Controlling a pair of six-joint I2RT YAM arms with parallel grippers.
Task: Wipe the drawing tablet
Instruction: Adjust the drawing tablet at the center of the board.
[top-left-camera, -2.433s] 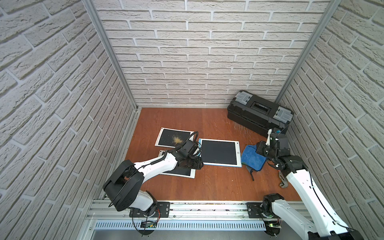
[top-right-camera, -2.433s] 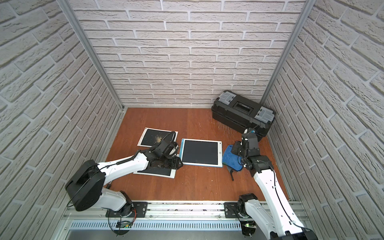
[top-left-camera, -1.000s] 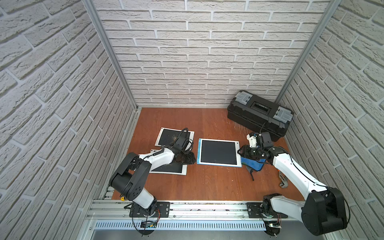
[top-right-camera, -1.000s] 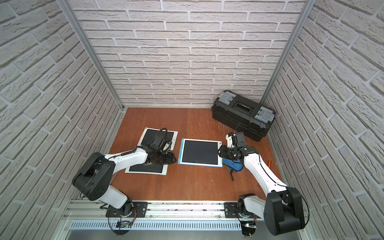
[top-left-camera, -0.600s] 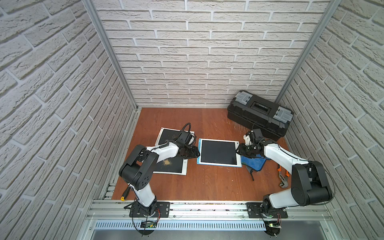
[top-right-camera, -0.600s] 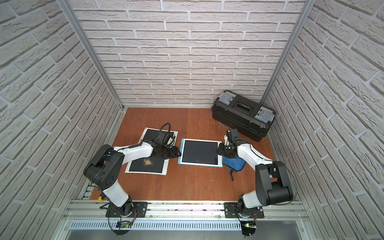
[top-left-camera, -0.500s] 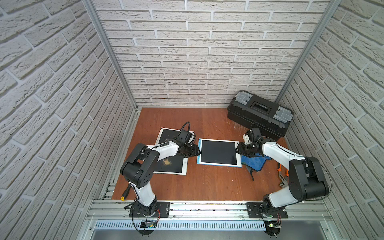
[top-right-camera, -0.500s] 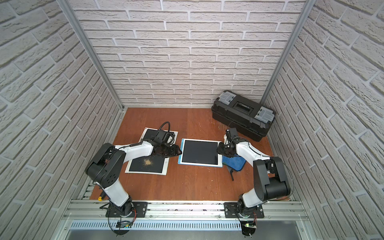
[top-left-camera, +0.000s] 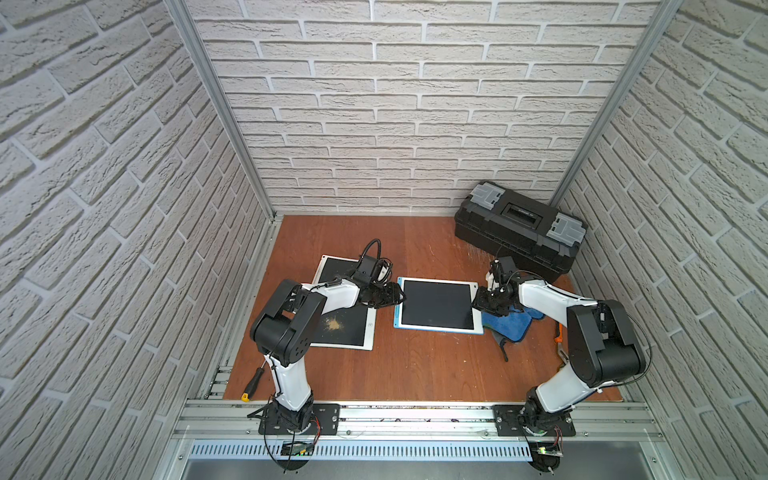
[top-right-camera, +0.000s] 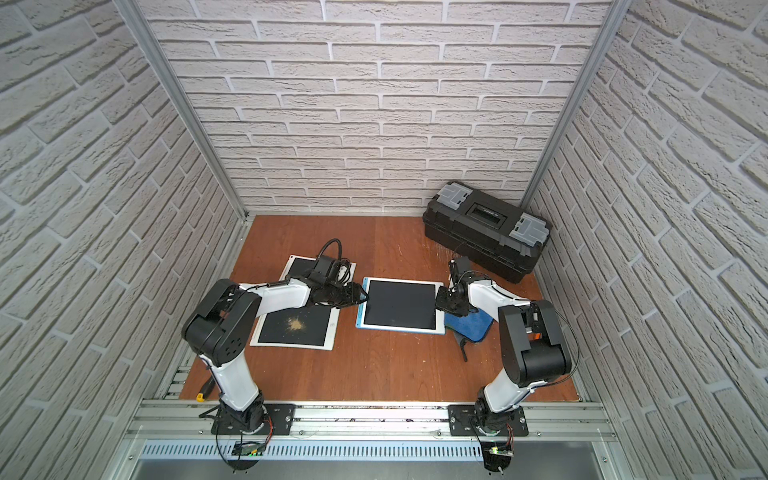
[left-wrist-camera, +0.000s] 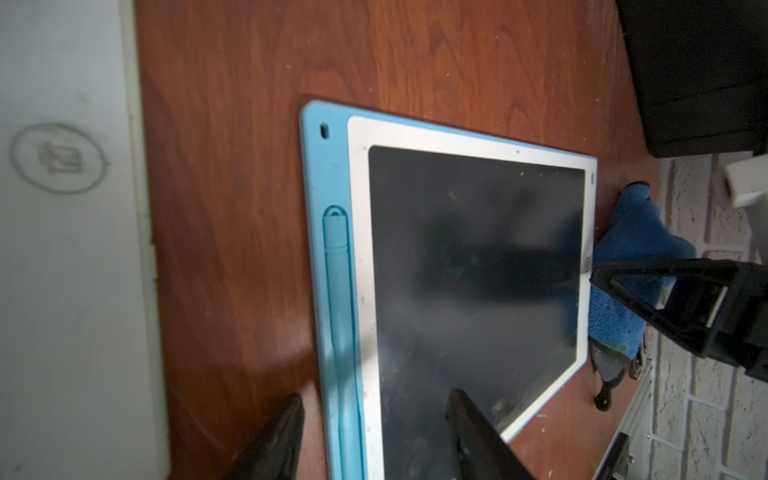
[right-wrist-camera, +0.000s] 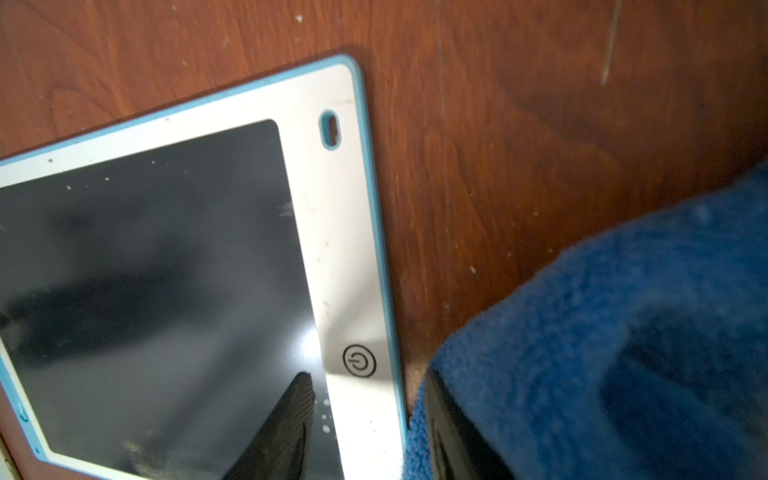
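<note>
The drawing tablet (top-left-camera: 437, 305) (top-right-camera: 400, 307) has a blue frame and a dark screen, and lies flat in the middle of the wooden floor. Its stylus (left-wrist-camera: 338, 316) is clipped along the left edge. My left gripper (top-left-camera: 395, 296) (left-wrist-camera: 376, 397) is open and low over that edge, one finger above the wood and one above the screen. Open as well, my right gripper (top-left-camera: 480, 301) (right-wrist-camera: 368, 376) straddles the edge by the power button (right-wrist-camera: 359, 360). One finger is over the screen, the other against the blue cloth (top-left-camera: 510, 325) (right-wrist-camera: 602, 332) lying beside the tablet.
Two white-framed tablets lie to the left, the near one (top-left-camera: 353, 332) with a small pile of yellowish dust (top-left-camera: 333, 323), the far one (top-left-camera: 334, 268) partly under my left arm. A black toolbox (top-left-camera: 519, 230) stands at the back right. A screwdriver (top-left-camera: 252, 384) lies front left.
Both grippers have closed in on the tablet's side edges, the left one coming off the white-framed tablet. Both arms have folded lower. The dust pile now shows on the near white tablet.
</note>
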